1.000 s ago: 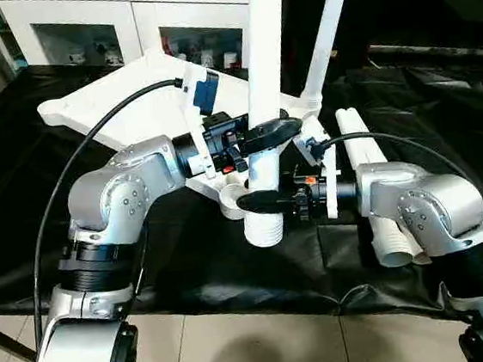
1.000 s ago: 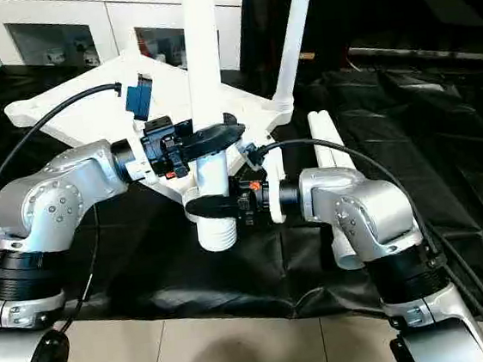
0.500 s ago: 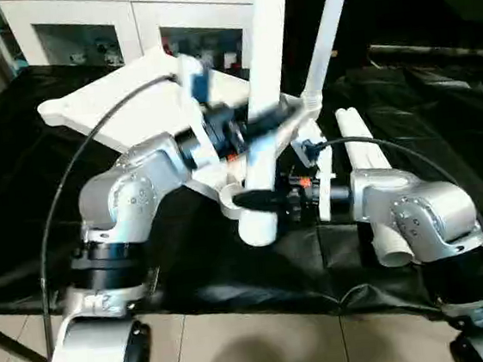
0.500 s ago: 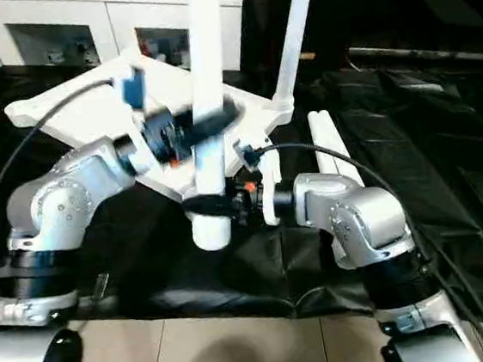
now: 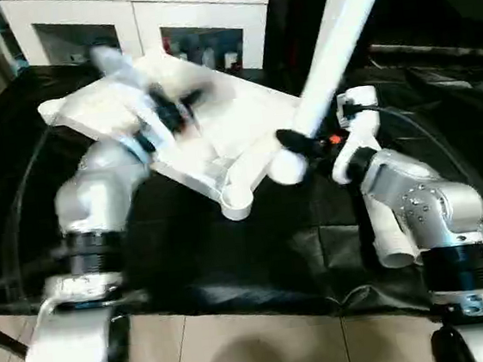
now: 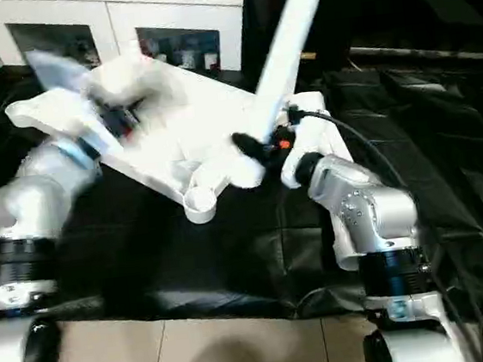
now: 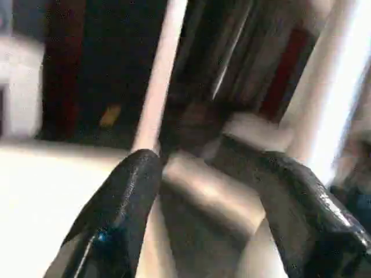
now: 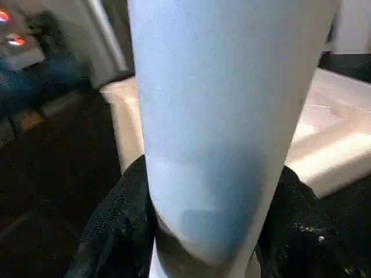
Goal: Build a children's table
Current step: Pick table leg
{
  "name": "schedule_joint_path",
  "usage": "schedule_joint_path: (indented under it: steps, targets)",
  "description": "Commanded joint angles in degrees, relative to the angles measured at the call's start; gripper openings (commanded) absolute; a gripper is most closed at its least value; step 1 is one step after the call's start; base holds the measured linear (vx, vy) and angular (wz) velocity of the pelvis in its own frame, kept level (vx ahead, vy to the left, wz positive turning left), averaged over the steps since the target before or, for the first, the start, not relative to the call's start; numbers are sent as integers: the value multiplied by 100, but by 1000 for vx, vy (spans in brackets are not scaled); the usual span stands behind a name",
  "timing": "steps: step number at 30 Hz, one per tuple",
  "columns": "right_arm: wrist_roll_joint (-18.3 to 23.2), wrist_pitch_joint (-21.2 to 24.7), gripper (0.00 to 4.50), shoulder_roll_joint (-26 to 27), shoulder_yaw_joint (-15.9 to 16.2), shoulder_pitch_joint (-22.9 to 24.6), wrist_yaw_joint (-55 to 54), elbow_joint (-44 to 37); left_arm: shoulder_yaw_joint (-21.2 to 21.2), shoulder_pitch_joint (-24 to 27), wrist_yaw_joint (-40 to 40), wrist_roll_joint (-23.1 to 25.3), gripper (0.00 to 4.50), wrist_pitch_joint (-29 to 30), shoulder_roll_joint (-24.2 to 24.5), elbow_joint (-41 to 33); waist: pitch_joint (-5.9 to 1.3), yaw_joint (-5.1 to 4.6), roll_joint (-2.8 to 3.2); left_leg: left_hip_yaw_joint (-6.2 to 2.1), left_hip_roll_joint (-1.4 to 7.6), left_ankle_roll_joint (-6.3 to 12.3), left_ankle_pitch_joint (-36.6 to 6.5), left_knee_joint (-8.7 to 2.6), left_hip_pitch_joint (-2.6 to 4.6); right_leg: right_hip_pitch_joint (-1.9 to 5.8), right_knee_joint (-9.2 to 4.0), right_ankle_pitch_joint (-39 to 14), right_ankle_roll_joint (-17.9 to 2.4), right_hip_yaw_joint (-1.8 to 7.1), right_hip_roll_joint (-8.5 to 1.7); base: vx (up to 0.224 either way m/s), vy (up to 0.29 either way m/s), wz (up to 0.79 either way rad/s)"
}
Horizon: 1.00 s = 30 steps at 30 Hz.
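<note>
The right gripper (image 5: 294,145) is clamped on a long white leg (image 5: 331,50) near its lower end, and the leg leans up and away toward the top of the head views; in the right wrist view that leg (image 8: 223,116) stands between the two black fingers (image 8: 116,231), which press on either side of it. The table top (image 5: 219,131) lies upside down on the black cloth (image 5: 232,251) of the large table, toward its far left part, with a round corner socket (image 5: 237,200) pointing at the near edge. The held leg's lower end is just beside that corner. The left gripper (image 7: 208,191) is over the table top, its fingers spread wide with nothing between them. More white legs (image 5: 384,239) lie on the cloth beside the right arm. A white cabinet (image 5: 134,24) stands behind the large table.
</note>
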Motion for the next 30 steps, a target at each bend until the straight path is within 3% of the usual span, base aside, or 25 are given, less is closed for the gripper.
schedule_joint_path:
  steps: [1, 2, 3, 6, 10, 11, 21, 24, 25, 30]
  targets:
    - [-193, -158, 189, -132, -25, 89, -123, 33, -1110, -140, -512, 1095, 343, -461, 323, 374, -481, 22, 75, -58, 79, -318, -921, -416, 154, 303, -369, -1124, -600, 189, -281, 0, 0, 0]
    - [-220, -177, 189, -142, -15, 101, -137, 44, -1325, -156, -647, 1293, 343, -579, 403, 448, -476, 12, 78, -56, 76, -327, -915, -420, 145, 300, -356, -1106, -585, 197, -286, 0, 0, 0]
    - [-227, -183, 189, -140, -15, 123, -151, 42, -1608, -190, -813, 1570, 367, -755, 490, 594, -488, 5, 130, -46, 72, -374, -872, -405, 150, 313, -314, -914, -713, 202, -296, 0, 0, 0]
    - [-273, -203, 189, -152, 12, 160, -192, 13, -2009, -299, -989, 2063, 385, -1156, 562, 974, -492, -4, 123, -44, 68, -349, -880, -398, 135, 331, -305, -682, -899, 200, -296, 0, 0, 0]
    - [-279, -182, 189, -161, 14, 221, -220, -84, -2220, -387, -1420, 2239, 420, -1533, 502, 1325, -478, -11, 131, -32, 70, -335, -1108, -396, 152, 323, -330, -836, -1066, 200, -308, 0, 0, 0]
    - [-296, -178, 189, -161, 14, 251, -229, -125, -2288, -416, -1588, 2230, 422, -1573, 487, 1432, -477, -17, 176, -37, 74, -347, -1169, -397, 156, 316, -346, -874, -1086, 203, -309, 0, 0, 0]
    - [-348, -171, 189, -172, 13, 366, -270, -213, -2358, -443, -1929, 2318, 422, -1719, 415, 1823, -476, -12, 190, -45, 81, -301, -1288, -397, 153, 324, -349, -1041, -1182, 197, -319, 0, 0, 0]
    - [-355, -172, 189, -174, 29, 347, -269, -181, -2310, -399, -2246, 2205, 395, -1624, 371, 1821, -471, -7, 180, -39, 80, -268, -1267, -396, 158, 315, -356, -1063, -1212, 199, -326, 0, 0, 0]
    - [-361, -173, 189, -174, 39, 332, -269, -165, -2313, -389, -2376, 2176, 385, -1630, 344, 1851, -471, -9, 152, -35, 83, -261, -1256, -397, 151, 320, -353, -1057, -1218, 198, -325, 0, 0, 0]
    - [-385, -184, 189, -191, 75, 289, -223, -115, -2445, -334, -2833, 2187, 347, -1602, 321, 1866, -471, -7, 164, -35, 84, -229, -1218, -398, 153, 319, -347, -1007, -1242, 199, -328, 0, 0, 0]
